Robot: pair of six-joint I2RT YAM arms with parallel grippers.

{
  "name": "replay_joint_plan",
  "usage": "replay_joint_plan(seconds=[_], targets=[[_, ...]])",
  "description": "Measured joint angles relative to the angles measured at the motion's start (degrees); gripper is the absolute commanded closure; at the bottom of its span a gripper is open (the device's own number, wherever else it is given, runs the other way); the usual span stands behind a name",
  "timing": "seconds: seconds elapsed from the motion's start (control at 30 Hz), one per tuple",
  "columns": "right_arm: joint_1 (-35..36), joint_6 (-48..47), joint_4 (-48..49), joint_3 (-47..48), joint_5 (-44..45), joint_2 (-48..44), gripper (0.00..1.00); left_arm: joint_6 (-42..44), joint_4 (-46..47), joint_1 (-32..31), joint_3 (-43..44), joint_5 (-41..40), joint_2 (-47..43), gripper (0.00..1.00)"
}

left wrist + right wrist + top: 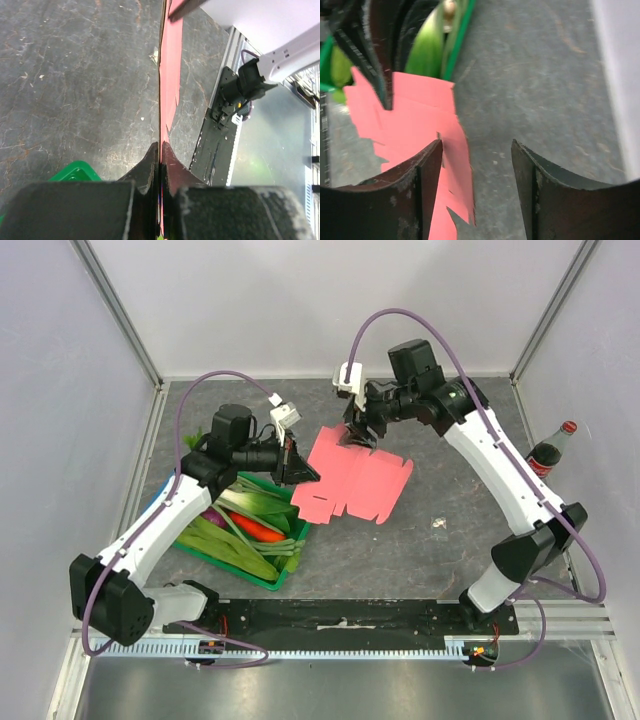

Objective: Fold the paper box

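Pinching the left edge of the paper box [355, 482], your left gripper [298, 470] holds the unfolded pink sheet at mid-frame well above the counter [430, 550]. Your right gripper [355, 432] hovers spread at its upper edge, probably to take a flap.

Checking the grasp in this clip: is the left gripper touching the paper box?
Touching. The left wrist view shows the left gripper shut on the paper box, with the pink card's edge pinched between its jaws.
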Motion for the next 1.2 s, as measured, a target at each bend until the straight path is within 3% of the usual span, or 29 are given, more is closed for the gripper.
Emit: replay_joint_plan(seconds=[0.07,0.17,0.2,0.23,0.27,0.3,0.37,0.4,0.5,0.63,0.7,0.77,1.03,1.2], targets=[[0.0,-1.0,-2.5,0.0,-3.9,0.9,0.53,1.2,-0.6,0.0,0.3,1.9,0.2,0.98],[0.2,-1.7,-4.8,0.0,-9.5,1.9,0.77,2.5,-1.4,0.0,0.3,3.9,0.2,0.98],[0.0,-2.0,-5.2,0.0,-10.9,2.0,0.94,2.8,-1.7,0.0,0.5,4.2,0.2,0.91],[-0.1,-1.7,-5.7,0.0,-12.5,2.0,1.00,3.2,-2.0,0.0,0.7,4.3,0.3,0.84],[-0.2,-1.3,-5.9,-0.2,-13.7,2.0,1.00,3.2,-2.0,0.0,0.7,4.2,0.4,0.75],[-0.5,-0.3,-5.2,-1.0,-15.1,1.8,1.00,3.1,-2.1,0.0,0.8,3.8,0.3,0.60],[-0.9,3.5,-2.7,-3.8,-16.8,0.9,1.00,1.4,-0.6,0.0,0.6,1.5,-0.3,0.47],[-1.1,7.1,1.0,-7.0,-16.7,-0.2,1.00,-0.4,1.1,0.1,-0.3,-0.5,-1.4,0.34],[-1.9,22.1,13.3,-20.3,-11.2,-6.7,1.00,-10.0,7.9,2.1,-9.5,-11.9,-12.5,0.24],[-4.6,42.0,25.9,-37.6,4.0,-19.4,1.00,-22.8,16.4,5.3,-22.4,-25.3,-31.5,0.25],[-6.6,50.6,30.2,-43.8,11.3,-26.9,1.00,-27.3,21.4,5.4,-24.8,-28.0,-33.8,0.33],[-8.4,57.0,33.5,-48.2,16.4,-33.6,1.00,-30.5,24.9,5.4,-25.5,-28.1,-31.4,0.34],[-10.6,82.0,41.7,-62.8,31.5,-56.0,1.00,-44.4,48.6,5.5,-30.3,-15.9,-11.6,0.12],[-10.7,93.5,45.6,-71.8,32.3,-59.3,1.00,-52.0,63.3,5.0,-28.2,-8.5,-2.1,0.10]])
